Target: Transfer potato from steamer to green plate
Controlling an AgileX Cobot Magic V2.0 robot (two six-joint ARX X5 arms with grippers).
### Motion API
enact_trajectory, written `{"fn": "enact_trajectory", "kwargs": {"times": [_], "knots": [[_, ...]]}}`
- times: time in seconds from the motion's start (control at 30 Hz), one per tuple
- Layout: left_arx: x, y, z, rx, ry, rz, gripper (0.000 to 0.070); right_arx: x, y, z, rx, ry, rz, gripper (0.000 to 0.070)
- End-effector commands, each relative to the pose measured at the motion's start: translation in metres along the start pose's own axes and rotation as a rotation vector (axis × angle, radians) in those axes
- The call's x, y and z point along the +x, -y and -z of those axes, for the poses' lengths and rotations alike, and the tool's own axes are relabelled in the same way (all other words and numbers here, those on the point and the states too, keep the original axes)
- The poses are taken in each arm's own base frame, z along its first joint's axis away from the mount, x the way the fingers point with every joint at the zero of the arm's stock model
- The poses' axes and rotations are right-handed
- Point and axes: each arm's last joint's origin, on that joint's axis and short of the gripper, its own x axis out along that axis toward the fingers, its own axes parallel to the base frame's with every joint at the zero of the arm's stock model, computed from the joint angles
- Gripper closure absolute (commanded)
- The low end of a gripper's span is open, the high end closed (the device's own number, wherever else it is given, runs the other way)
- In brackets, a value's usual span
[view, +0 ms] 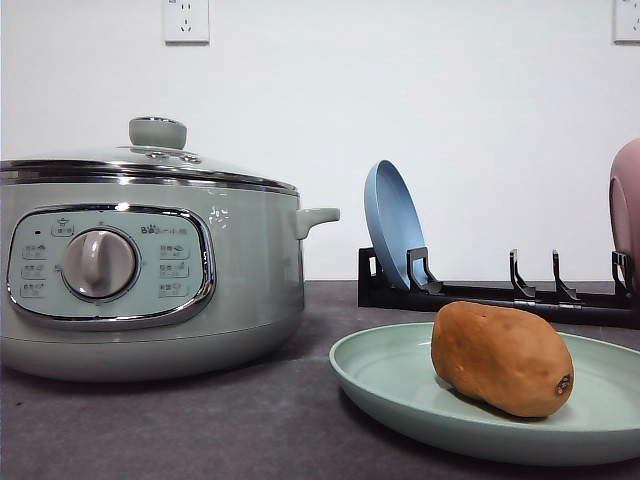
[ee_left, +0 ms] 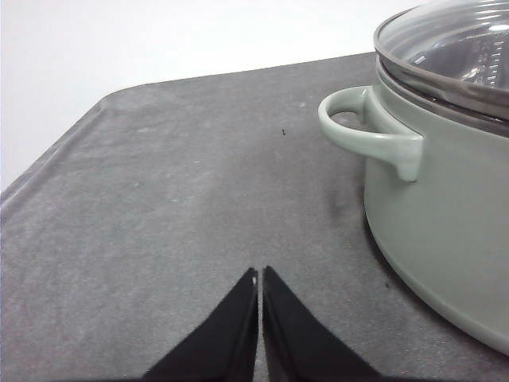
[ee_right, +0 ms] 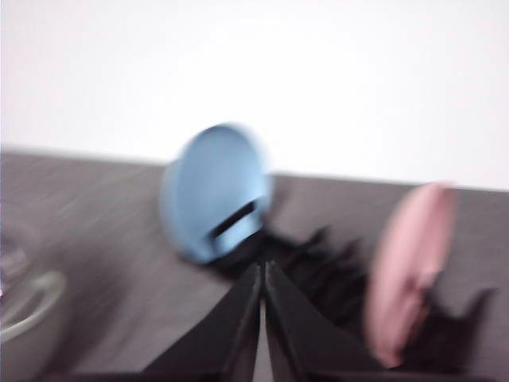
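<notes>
The orange-brown potato (view: 502,357) lies on the pale green plate (view: 390,385) at the front right of the table, its dark spot facing right. The sage-green steamer (view: 150,290) stands at the left with its glass lid on; its side handle (ee_left: 374,135) and lid rim show in the left wrist view. My left gripper (ee_left: 260,274) is shut with nothing in it, low over the bare tabletop beside the steamer. My right gripper (ee_right: 262,269) is shut and holds nothing, pointing toward the dish rack; that view is blurred.
A black dish rack (view: 480,290) stands at the back right with a blue plate (view: 392,225) upright in it and a pink plate (view: 626,205) at the right edge. The blue plate (ee_right: 216,191) and pink plate (ee_right: 409,270) also face the right wrist camera. The dark grey table's corner (ee_left: 119,99) lies beyond the left gripper.
</notes>
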Motion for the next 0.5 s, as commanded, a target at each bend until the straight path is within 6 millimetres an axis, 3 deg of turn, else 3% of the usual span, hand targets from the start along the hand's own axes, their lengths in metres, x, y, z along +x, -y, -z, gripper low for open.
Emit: {"fn": "enact_trajectory", "kwargs": {"times": [0.0, 0.23, 0.47], "knots": [[0.001, 0.001, 0.005, -0.004, -0.032, 0.003, 0.07, -0.003, 0.005, 0.008, -0.019, 0.067, 0.049, 0.07], [0.001, 0.001, 0.005, -0.004, -0.032, 0.003, 0.07, -0.008, 0.015, 0.056, -0.071, 0.201, 0.122, 0.07], [0.001, 0.001, 0.005, -0.004, -0.032, 0.004, 0.07, -0.007, 0.016, 0.1, -0.073, 0.213, 0.118, 0.07]]}}
